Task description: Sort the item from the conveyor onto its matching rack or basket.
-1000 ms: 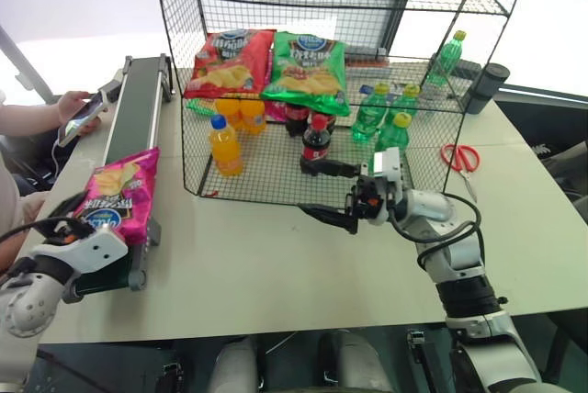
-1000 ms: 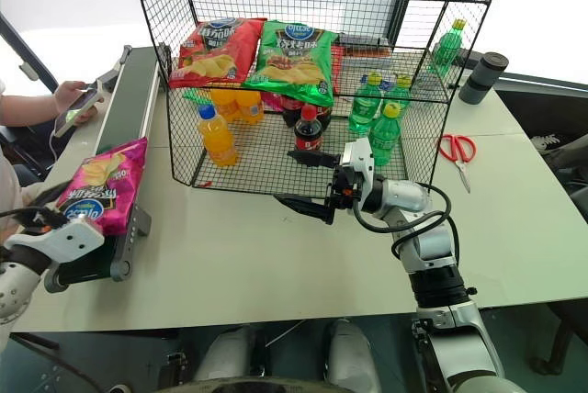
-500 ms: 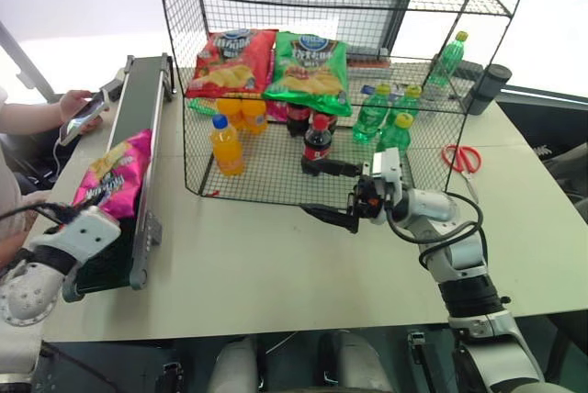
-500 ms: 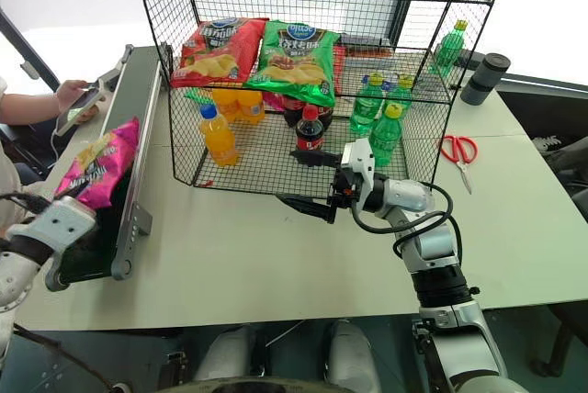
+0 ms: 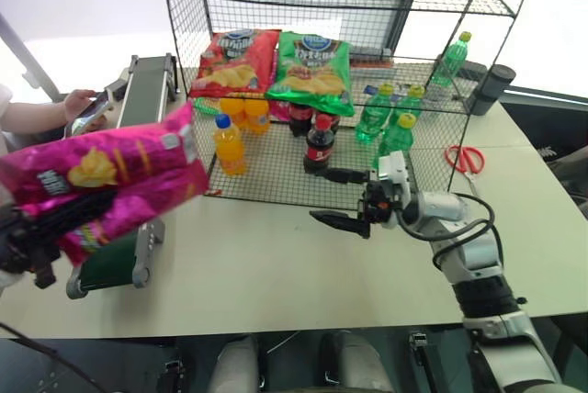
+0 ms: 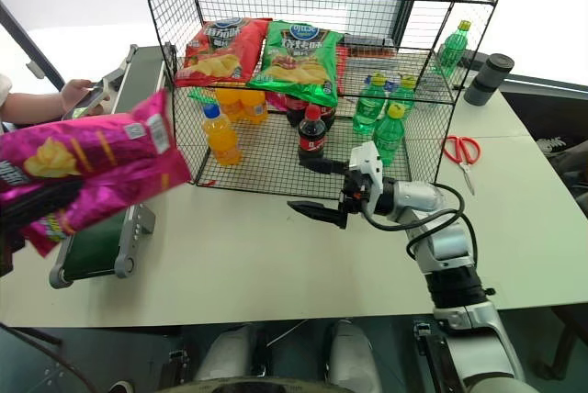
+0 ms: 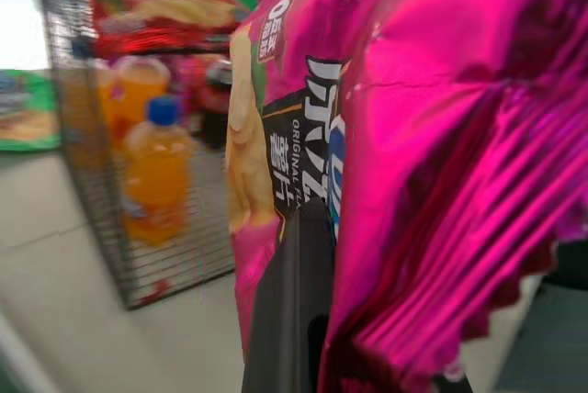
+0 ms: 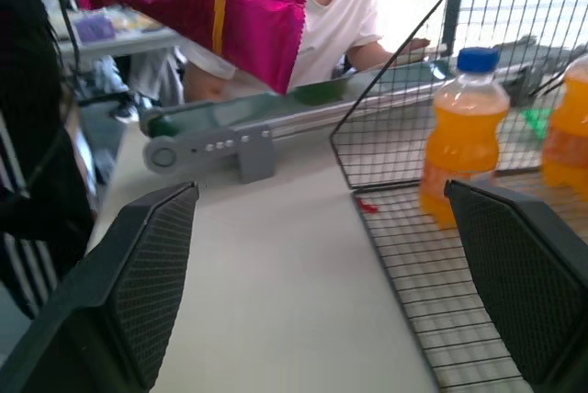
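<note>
The magenta-pink crisps bag (image 5: 101, 182) hangs in the air at the left, above the near end of the dark-green conveyor (image 5: 140, 104), lying roughly level with its free end toward the rack. My left gripper (image 5: 57, 220) is shut on the bag's lower edge; one black finger (image 7: 292, 301) presses against the foil. The black wire rack (image 5: 193, 165) stands at the table's middle and back. In front of its lower tier my right gripper (image 5: 322, 195) points left, open and empty, its pads (image 8: 156, 264) wide apart.
On the rack's middle tier lie a red crisps bag (image 5: 230, 61) and a green one (image 5: 312, 64); orange (image 5: 227, 145), cola (image 5: 319, 143) and green bottles (image 5: 372, 113) stand below. Red scissors (image 5: 462, 158) and a dark cup (image 5: 491, 88) sit right. A person's hand with a phone (image 5: 83, 104) is beside the conveyor.
My left gripper shut on the pink bag, lifted it off the belt and rolled, swinging it up and to the right. The right gripper stayed open and hardly moved.
</note>
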Controlling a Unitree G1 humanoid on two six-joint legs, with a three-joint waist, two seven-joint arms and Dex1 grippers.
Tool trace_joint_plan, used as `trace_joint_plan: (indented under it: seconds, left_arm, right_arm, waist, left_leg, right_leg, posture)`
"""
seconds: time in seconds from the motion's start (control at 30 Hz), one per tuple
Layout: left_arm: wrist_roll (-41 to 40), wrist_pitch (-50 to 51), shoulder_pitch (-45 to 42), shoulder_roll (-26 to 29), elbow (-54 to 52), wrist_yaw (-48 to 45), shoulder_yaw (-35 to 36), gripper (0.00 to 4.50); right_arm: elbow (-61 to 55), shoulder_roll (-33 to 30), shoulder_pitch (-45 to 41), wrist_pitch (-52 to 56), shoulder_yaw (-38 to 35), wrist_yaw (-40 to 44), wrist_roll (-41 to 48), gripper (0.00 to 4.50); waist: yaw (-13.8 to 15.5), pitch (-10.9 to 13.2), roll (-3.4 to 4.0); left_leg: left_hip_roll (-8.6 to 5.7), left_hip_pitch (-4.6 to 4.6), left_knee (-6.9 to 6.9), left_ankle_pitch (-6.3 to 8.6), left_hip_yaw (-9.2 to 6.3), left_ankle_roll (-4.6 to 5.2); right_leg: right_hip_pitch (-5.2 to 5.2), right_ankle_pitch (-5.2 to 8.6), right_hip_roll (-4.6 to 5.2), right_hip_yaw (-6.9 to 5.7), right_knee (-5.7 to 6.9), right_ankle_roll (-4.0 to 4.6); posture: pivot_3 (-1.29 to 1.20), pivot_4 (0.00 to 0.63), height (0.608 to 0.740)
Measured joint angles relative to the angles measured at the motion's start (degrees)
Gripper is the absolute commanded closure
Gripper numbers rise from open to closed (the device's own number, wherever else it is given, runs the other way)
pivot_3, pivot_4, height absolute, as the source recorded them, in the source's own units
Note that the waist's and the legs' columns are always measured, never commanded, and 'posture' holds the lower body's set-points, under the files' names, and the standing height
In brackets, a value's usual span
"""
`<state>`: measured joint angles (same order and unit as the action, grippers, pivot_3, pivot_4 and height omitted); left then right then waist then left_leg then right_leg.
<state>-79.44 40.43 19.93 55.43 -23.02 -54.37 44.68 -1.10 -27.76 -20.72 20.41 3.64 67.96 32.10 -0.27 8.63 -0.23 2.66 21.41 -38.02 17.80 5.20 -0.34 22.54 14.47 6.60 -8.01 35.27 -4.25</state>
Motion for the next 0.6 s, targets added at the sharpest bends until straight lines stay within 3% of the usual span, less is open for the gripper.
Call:
trace_joint_plan:
  seconds: [0.13, 0.23, 0.47, 0.6]
  left_arm:
    - [-7.6, 5.4, -12.7, -4.5, -2.8, 3.1, -15.7, 4.44]
    - [-7.2, 8.3, -20.9, -8.5, -0.4, 3.1, -26.0, 4.44]
    - [-0.4, 11.0, -32.1, -14.7, 7.5, -1.6, -36.8, 4.44]
    - [2.8, 11.8, -36.0, -15.8, 11.0, -4.7, -37.9, 4.44]
  right_arm:
    - [-8.5, -8.3, 3.9, 20.8, -2.9, 0.6, 14.3, 0.00]
    - [-12.9, -10.7, 5.3, 29.1, -7.1, -0.8, 23.0, 0.00]
    - [-18.0, -12.4, 8.4, 36.1, -12.8, -7.0, 31.9, 0.00]
    - [-22.5, -12.0, 10.9, 36.6, -13.6, -11.0, 34.1, 0.00]
  waist:
    - [0.8, 0.0, -0.01]
    - [0.5, -0.1, -0.09]
    - [1.0, -0.1, -0.13]
    - [1.0, -0.1, -0.20]
  left_leg:
    - [-0.06, 0.00, 0.00, 0.02, -0.03, 0.05]
    - [0.00, -0.04, 0.01, 0.01, -0.02, 0.02]
    - [-0.06, 0.02, 0.01, 0.00, -0.02, 0.02]
    - [-0.04, 0.03, 0.01, 0.00, -0.04, 0.02]
  right_leg:
    - [-0.03, -0.01, 0.04, 0.01, -0.03, 0.01]
    - [-0.05, -0.02, -0.18, 0.01, -0.03, 0.03]
    - [-0.01, -0.01, -0.24, 0.04, -0.09, 0.03]
    - [-0.02, -0.01, -0.24, 0.02, -0.12, 0.03]
  posture:
    - [0.00, 0.150, 0.740]
    - [0.00, 0.150, 0.740]
    - [0.00, 0.150, 0.740]
    - [0.00, 0.150, 0.740]
